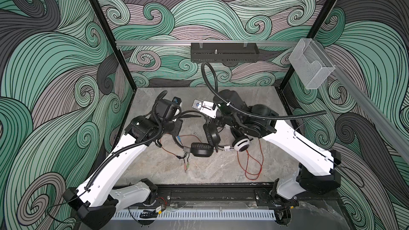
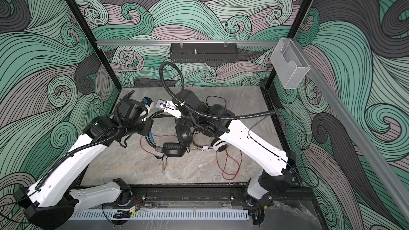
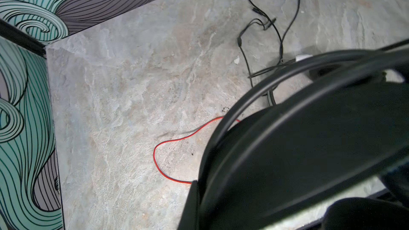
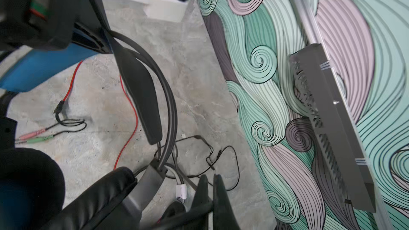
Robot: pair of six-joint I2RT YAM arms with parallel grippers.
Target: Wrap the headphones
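Hands apart — left hand (image 1: pixel 177 132), right hand (image 4: pixel 210 179) — amid headphones (image 1: pixel 201 149), front table (image 1: pixel 155 170) open.

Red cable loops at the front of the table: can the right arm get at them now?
Probably yes. The red cable loops lie bare on the table, nothing over them. But the right gripper is shut, high above the headsets, so it must first come down and open.

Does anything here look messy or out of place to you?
Yes. The black headset hangs from the left gripper, and the white headset lies in the middle of the table. The red cable sprawls in loose loops, and the black cable lies strewn toward the back wall. Neither is wound up. Nothing looks broken.
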